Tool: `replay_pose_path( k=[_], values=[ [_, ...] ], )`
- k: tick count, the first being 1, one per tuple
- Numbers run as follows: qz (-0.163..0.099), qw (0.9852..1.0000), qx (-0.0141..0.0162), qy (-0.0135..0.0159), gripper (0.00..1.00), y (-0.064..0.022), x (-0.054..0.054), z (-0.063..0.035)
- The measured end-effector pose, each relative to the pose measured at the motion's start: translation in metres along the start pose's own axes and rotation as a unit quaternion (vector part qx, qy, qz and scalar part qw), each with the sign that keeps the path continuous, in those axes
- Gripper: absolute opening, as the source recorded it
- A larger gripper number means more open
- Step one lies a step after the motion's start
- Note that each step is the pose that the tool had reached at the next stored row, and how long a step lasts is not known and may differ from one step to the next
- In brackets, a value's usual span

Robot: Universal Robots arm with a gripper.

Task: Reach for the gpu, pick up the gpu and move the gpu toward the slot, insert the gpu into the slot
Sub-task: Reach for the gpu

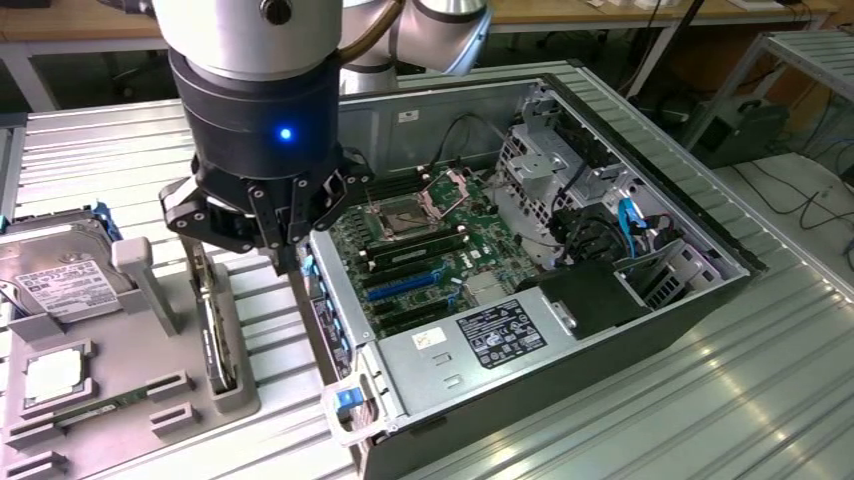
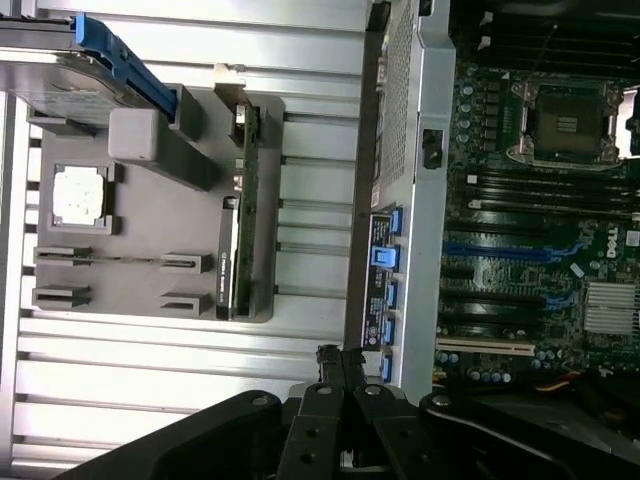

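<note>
Closed tip to tip at the gripper (image 1: 283, 262), pinching nothing, poised above the ribbed metal table (image 1: 667, 400) in the gap between two containers.

Lower than the fingertips and off toward the exterior view's left: the gpu (image 1: 210, 320), stood on its long edge in a groove of the grey parts holder (image 1: 127, 350), near the tips yet untouched. Seen edge-on from the wrist as a thin dark strip.

Looks thin, stiff and light, so easy to lift but quick to tip or twist if caught off-centre. Probably fragile too: bare board, small parts on the faces, contacts along the lower edge. Best taken on the upper long edge, near the middle, squeezing across the two flat faces, away from the metal bracket end and with modest force. Too narrow at the tips, as things stand, for any hold.

Also in the holder, farther from the gripper than the gpu: a hard drive (image 1: 60, 275) with a blue rail, a processor chip (image 1: 54, 372) in a square recess, a memory stick (image 2: 110, 258) laid between small brackets.

On the gripper's other side, toward the exterior view's right: an open computer case (image 1: 441, 110) lying on its side. Inside it, a motherboard (image 1: 441, 245) with a bare processor socket (image 1: 400, 215); a blue slot (image 1: 400, 286) among black ones, empty and judged the likely target; a labelled power supply (image 1: 494, 335); a drive cage (image 1: 541, 165) with blue cables (image 1: 627, 218)
</note>
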State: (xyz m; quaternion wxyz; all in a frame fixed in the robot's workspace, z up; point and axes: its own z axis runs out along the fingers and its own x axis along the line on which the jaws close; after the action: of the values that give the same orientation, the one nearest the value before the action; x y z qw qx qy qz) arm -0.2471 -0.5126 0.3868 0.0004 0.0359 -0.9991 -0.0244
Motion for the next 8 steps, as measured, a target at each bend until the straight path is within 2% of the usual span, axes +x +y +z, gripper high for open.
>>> replay_pose_path(
  k=[8],
  values=[
    [0.000,1.0000,0.0000,0.0001,0.10,-0.0085,0.012,0.0001]
  ],
)
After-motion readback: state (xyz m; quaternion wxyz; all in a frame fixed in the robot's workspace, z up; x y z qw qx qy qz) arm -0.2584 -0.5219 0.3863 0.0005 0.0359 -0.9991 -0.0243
